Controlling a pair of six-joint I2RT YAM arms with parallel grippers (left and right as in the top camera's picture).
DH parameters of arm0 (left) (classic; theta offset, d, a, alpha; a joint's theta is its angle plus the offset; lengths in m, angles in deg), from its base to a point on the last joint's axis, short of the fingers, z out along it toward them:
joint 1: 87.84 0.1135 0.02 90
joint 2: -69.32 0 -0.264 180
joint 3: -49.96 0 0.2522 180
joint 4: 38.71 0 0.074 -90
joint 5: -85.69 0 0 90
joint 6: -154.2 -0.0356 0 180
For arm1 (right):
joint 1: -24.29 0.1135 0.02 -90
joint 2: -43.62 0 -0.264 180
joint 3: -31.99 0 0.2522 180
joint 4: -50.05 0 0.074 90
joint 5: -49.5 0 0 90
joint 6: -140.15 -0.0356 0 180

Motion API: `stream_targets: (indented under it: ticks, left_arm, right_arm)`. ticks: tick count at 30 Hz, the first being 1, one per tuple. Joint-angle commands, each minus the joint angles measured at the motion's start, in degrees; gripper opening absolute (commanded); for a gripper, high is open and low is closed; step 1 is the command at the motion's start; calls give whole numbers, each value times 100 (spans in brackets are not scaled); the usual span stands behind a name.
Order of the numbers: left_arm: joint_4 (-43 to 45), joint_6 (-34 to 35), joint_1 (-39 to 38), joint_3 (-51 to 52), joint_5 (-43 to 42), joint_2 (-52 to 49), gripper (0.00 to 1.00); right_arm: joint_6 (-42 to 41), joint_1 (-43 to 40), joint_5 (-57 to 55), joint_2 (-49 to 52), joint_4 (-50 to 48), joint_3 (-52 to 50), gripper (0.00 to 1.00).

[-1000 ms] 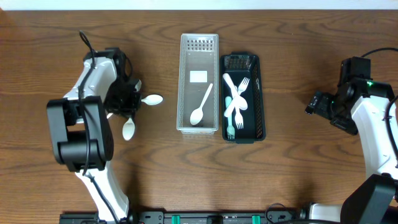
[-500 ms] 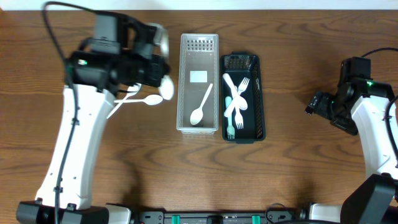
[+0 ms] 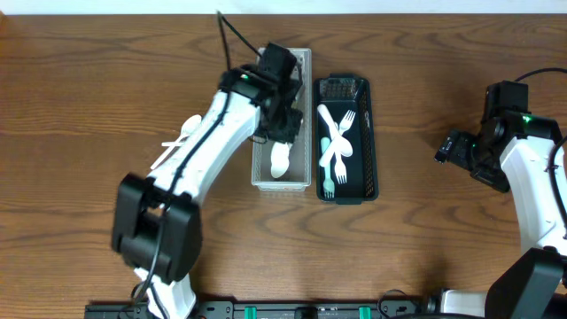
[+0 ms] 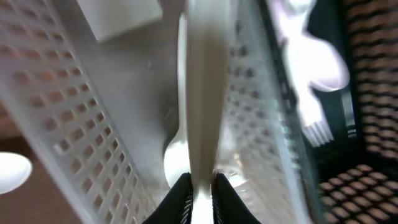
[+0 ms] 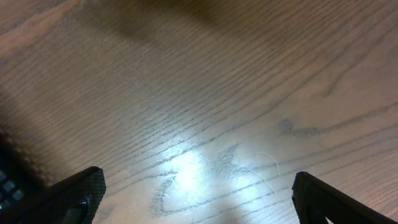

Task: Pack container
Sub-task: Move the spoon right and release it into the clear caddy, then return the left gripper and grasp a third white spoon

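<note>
A clear perforated container (image 3: 264, 106) stands mid-table with a white spoon (image 3: 279, 162) lying in it. A black container (image 3: 368, 142) to its right holds white and pale green forks (image 3: 337, 146). My left gripper (image 3: 283, 124) is over the clear container, shut on the handle of another white spoon (image 4: 202, 93), which points down into it. In the left wrist view the fingertips (image 4: 200, 193) pinch the handle above the lying spoon's bowl (image 4: 176, 163). My right gripper (image 3: 456, 149) is open and empty over bare wood (image 5: 199, 124) at the right.
Loose white utensils (image 3: 182, 137) lie on the wood left of the clear container, partly under my left arm; one spoon bowl (image 4: 9, 171) shows in the left wrist view. The black container's grid wall (image 4: 367, 93) and forks (image 4: 308, 56) are on the right there.
My left arm has lifted a white spoon from the table at the left and swung right with it over the clear container. The right arm has not moved.
</note>
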Motion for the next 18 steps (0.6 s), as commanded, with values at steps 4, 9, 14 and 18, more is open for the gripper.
stream_targets:
  ticks: [4,9,14,18]
  left_arm:
    - [-269,-72,444,-315,122,638,52]
    - [-601,-345,1217,-356,809,1386,79]
    - [-837,-1283,2142,-330,1292,1510,76]
    - [-831,-2286,2741,-216,1290,1270,69]
  right_arm:
    - [-61,-37,26,22,11,-35,99]
    - [-61,-37,26,22,7,-35,99]
    - [-63,-37,28,22,2,-35,99]
    - [-63,-37,26,22,2,-35,99]
